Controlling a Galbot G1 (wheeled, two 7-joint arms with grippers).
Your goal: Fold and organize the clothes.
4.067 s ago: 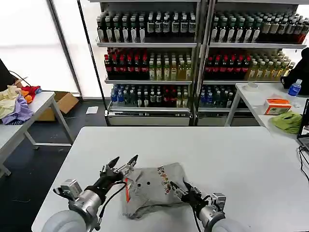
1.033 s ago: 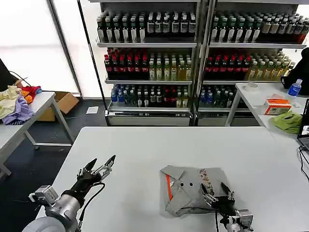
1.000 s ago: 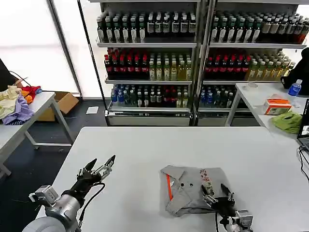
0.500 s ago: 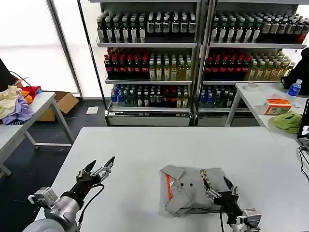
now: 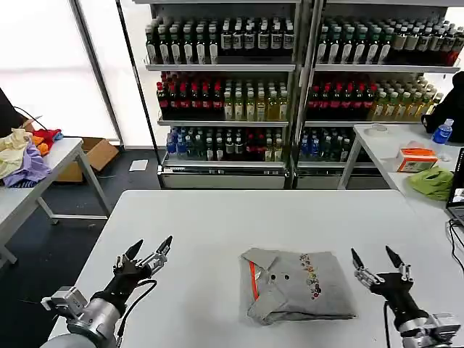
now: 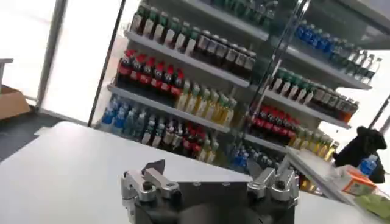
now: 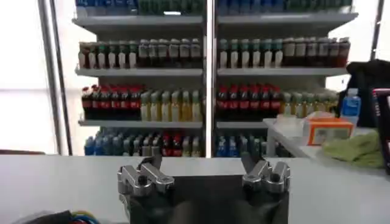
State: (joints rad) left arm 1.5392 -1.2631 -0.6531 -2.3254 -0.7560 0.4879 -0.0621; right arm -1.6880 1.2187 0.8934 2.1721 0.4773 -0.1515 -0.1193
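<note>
One folded shirt [image 5: 293, 284], perhaps two layered.

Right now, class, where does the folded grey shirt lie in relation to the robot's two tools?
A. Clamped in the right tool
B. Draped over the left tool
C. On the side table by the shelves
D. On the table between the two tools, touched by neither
D: the folded grey shirt lies flat on the table, with the open left tool and open right tool apart from it on either side.
</note>
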